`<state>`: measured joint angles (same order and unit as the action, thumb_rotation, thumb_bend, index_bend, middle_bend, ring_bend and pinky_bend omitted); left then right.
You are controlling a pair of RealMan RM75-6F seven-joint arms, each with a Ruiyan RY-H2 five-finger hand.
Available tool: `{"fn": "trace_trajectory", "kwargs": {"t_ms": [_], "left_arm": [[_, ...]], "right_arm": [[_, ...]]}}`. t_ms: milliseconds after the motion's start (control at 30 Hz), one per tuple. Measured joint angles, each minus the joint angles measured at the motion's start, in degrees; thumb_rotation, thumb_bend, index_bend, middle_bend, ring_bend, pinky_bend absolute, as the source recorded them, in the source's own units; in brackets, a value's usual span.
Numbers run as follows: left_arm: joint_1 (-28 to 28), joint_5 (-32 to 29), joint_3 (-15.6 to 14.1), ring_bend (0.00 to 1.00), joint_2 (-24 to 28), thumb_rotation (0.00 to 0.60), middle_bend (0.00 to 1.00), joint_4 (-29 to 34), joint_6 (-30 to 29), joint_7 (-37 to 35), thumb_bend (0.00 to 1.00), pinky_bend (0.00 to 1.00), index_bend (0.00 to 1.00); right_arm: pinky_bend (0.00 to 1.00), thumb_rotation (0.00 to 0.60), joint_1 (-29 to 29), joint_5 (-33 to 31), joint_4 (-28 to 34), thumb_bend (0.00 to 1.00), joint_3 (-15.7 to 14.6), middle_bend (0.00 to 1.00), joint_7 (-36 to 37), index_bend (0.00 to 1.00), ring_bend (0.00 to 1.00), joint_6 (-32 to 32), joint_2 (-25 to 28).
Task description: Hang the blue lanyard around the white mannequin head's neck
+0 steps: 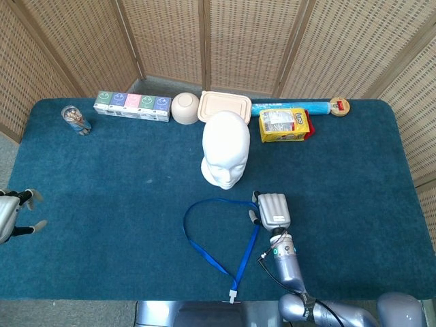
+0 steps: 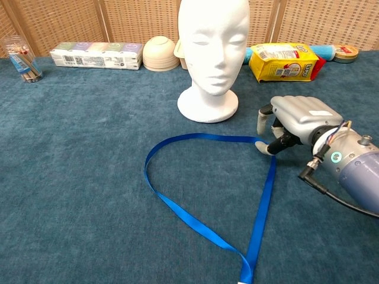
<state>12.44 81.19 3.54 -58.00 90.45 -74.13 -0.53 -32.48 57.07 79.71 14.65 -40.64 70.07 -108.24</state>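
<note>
The white mannequin head (image 1: 225, 157) (image 2: 213, 53) stands upright mid-table. In front of it the blue lanyard (image 1: 218, 201) (image 2: 201, 138) lies flat in a wide loop, and its clip end (image 1: 232, 296) reaches the table's near edge. My right hand (image 1: 272, 210) (image 2: 296, 118) hovers palm down at the loop's right corner. Its fingers are bent downward, and its fingertips (image 2: 261, 146) are at the ribbon, which still lies flat and is not pinched. My left hand (image 1: 10, 214) stays at the far left table edge, fingers spread and holding nothing.
Along the back edge stand a cup of sticks (image 1: 75, 119), a row of small cartons (image 1: 132, 105), a beige bowl (image 1: 184, 107), a lidded container (image 1: 225, 106), a yellow snack bag (image 1: 285, 125), a blue roll (image 1: 289, 107) and a tape roll (image 1: 339, 106). Wicker screens stand behind.
</note>
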Motion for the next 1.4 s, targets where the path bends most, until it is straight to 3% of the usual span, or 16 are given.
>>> {"fn": "trace_trajectory", "kwargs": {"t_ms": [900,1400], "left_arm": [[0.12,0.04,-0.41,0.51,-0.38,0.503,0.56,-0.39,0.16,-0.25,0.16,0.33,0.43],[0.11,0.12,-0.44,0.51,-0.33,0.506,0.56,-0.27,-0.05,-0.38,0.16,0.33,0.43]], "right_arm": [[1.00,0.477,-0.64,-2.08,-3.56,0.39,-0.83,0.84,-0.62,0.43,1.00,-0.15,-1.22],[1.00,0.476,-0.50,-2.90,-4.31,0.40,-0.71,0.84,-0.57,0.49,1.00,-0.42,-0.72]]}}
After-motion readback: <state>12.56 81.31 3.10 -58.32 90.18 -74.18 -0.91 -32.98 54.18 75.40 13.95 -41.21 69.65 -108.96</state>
